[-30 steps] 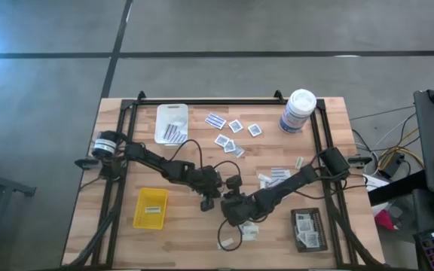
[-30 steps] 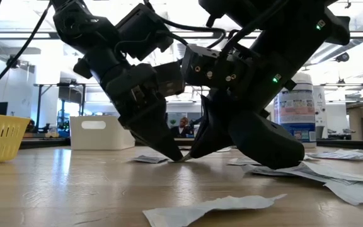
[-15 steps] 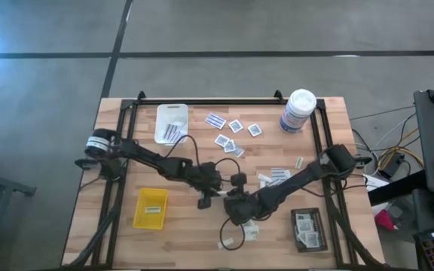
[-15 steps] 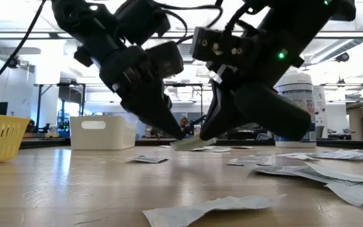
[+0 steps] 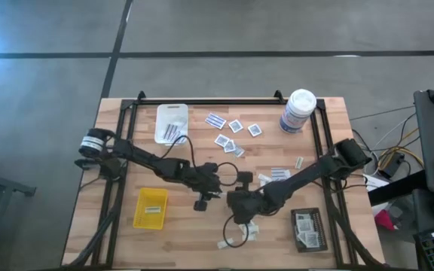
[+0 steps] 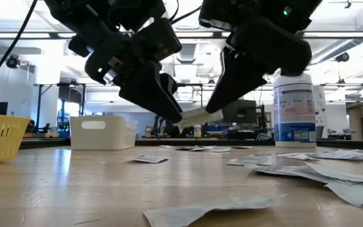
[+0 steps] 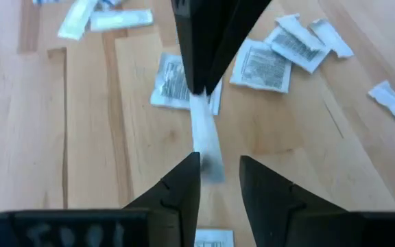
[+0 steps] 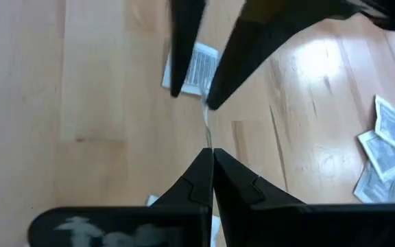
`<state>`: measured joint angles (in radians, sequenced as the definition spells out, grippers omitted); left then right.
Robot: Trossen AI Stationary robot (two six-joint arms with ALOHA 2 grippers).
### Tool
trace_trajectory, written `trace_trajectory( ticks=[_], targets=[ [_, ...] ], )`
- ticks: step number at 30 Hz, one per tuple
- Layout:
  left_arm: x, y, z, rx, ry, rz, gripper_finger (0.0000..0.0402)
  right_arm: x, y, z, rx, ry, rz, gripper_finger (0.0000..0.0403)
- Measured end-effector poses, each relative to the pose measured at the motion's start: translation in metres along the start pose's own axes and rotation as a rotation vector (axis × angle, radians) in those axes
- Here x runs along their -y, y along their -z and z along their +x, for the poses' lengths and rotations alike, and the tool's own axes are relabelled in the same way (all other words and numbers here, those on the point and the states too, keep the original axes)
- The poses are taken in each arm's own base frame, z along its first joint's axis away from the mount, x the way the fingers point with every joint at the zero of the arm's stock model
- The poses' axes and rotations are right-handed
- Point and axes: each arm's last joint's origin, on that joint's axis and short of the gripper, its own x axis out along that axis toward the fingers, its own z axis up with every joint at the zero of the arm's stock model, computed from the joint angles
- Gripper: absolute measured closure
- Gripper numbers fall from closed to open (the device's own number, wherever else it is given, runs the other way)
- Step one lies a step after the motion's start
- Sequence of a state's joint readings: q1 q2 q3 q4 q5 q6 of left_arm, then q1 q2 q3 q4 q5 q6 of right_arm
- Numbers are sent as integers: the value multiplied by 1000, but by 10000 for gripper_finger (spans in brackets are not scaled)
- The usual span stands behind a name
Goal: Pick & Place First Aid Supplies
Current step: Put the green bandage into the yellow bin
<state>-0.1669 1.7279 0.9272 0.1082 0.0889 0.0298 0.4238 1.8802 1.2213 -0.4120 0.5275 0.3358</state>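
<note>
While both my arms meet above the middle of the table point(image 5: 202, 241), my left gripper point(image 7: 218, 168) sits at about nine o'clock of the meeting point, its fingers parted with a gap between the tips. A small pale narrow strip point(image 7: 204, 140) hangs in the air there; one end lies in that gap, and I cannot tell if either fingertip touches it. Its long axis runs straight from my left gripper to my right gripper point(image 8: 210, 156), at three o'clock, whose fingers are pressed together on the strip's other end. In the low view the strip point(image 6: 197, 117) is raised clear of the wood, tilted slightly.

At twelve o'clock on the table lie white square packets point(image 5: 236, 126) and a blue-and-white striped strip point(image 5: 215, 120). Toward five o'clock, more packets point(image 5: 249, 232) lie near the black tray point(image 5: 319, 233).
</note>
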Motion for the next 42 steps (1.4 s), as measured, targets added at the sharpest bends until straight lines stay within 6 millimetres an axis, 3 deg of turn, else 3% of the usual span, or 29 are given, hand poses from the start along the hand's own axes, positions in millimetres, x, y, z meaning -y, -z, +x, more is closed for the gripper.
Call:
trace_trajectory(
  ticks=[11, 19, 25, 35, 42],
  targets=[
    [1, -1, 0, 12, -64, -20, 301, 0, 0, 0, -1, -13, 125, 394],
    [1, -1, 0, 12, -63, -47, 387, 0, -1, 0, 0, -13, 130, 394],
    [1, -1, 0, 9, -61, -71, 400, 1, -1, 0, 10, 9, 134, 392],
    [2, 8, -1, -91, -107, -142, 401, 10, -3, 2, -6, 33, 158, 318],
    [10, 13, -17, -196, -126, -188, 401, 23, -3, -22, -36, 45, 208, 281]
  ],
)
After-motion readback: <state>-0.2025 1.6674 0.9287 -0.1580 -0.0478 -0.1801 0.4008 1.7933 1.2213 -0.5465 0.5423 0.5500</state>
